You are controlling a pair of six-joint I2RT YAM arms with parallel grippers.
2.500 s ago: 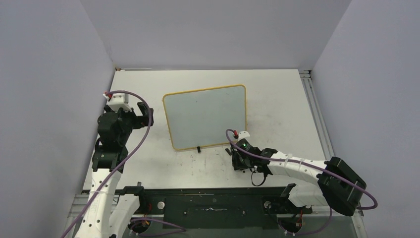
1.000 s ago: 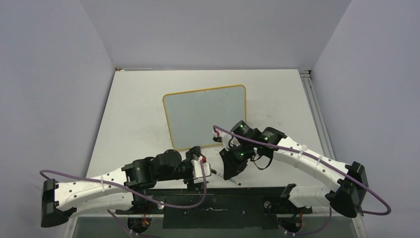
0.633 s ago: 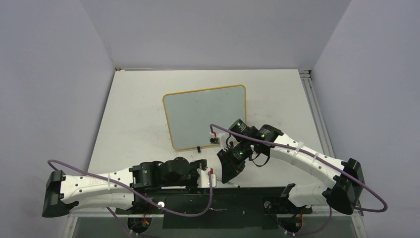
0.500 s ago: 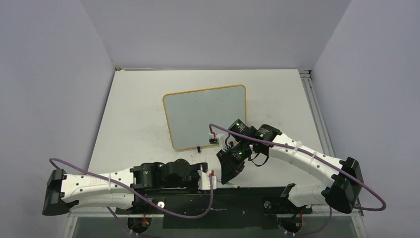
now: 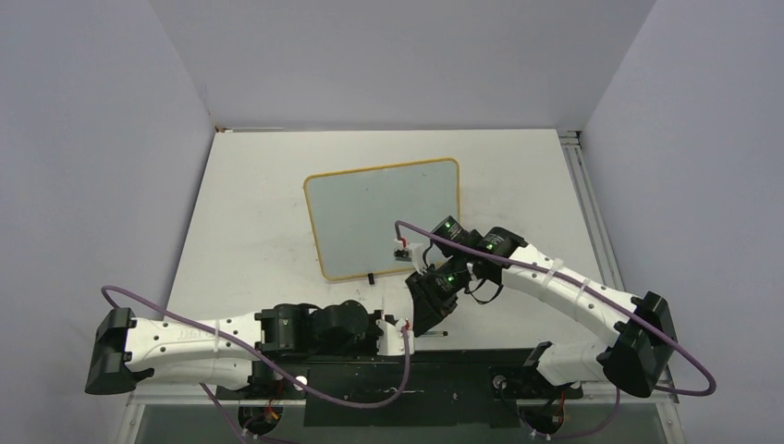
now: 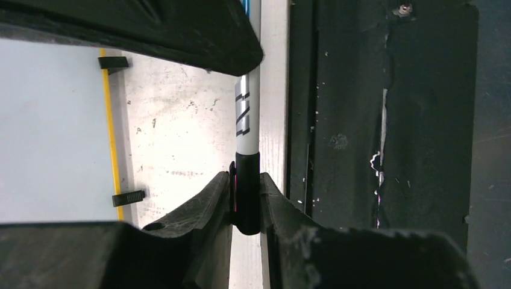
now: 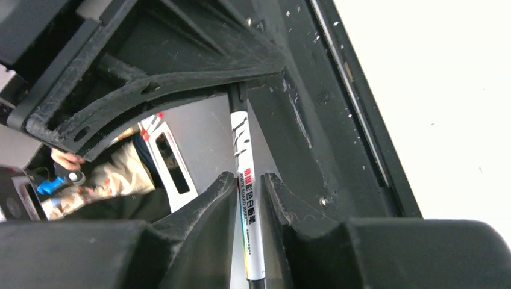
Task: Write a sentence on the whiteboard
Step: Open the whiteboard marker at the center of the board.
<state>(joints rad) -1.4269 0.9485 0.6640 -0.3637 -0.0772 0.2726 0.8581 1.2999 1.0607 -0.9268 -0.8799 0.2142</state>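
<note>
The whiteboard [image 5: 384, 217], yellow-framed, lies mid-table with a blank surface; no sentence shows on it. Its edge also appears in the left wrist view as whiteboard [image 6: 54, 138]. A marker [image 5: 436, 330] with a white barrel [image 7: 244, 156] and a black cap [image 6: 247, 201] hangs over the table's near edge between both grippers. My right gripper [image 5: 427, 317] [image 7: 247, 180] is opening around the barrel. My left gripper [image 5: 405, 331] [image 6: 246, 180] is shut on the black cap end. The two grippers face each other, almost touching.
A black base plate [image 5: 398, 375] runs along the near edge under the grippers. Two small black clip feet [image 6: 128, 197] stick out of the board's near frame. A metal rail [image 5: 592, 213] borders the table's right side; grey walls enclose it.
The left arm has swung from the table's left side to the near edge and closed its jaws on the marker's cap. The right gripper has brought the marker there from beside the board.
</note>
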